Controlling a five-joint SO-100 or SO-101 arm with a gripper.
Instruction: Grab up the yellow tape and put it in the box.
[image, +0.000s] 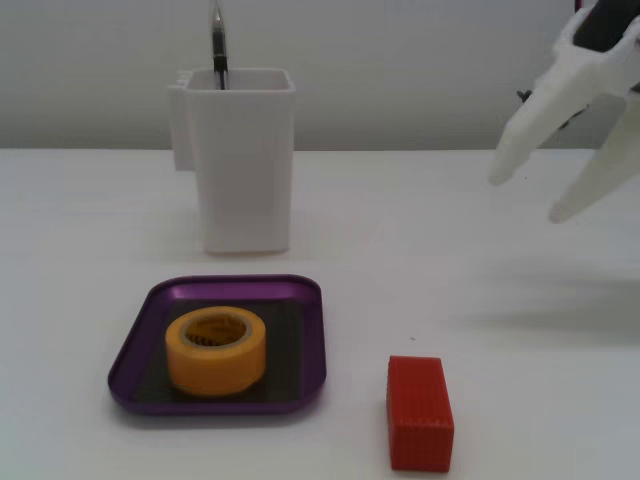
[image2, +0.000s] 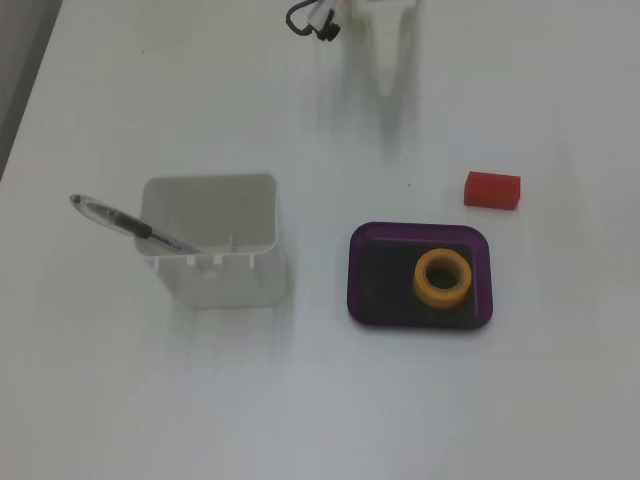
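The yellow tape lies flat inside the purple box, midway between its left and right sides in a fixed view. In another fixed view the tape sits in the right part of the box. My white gripper hangs in the air at the upper right, well away from the box, with its two fingers spread apart and nothing between them. From above, the gripper shows at the top edge, pale against the white table.
A tall white container with a pen in it stands behind the box. A red ribbed block lies to the right of the box. The table is white.
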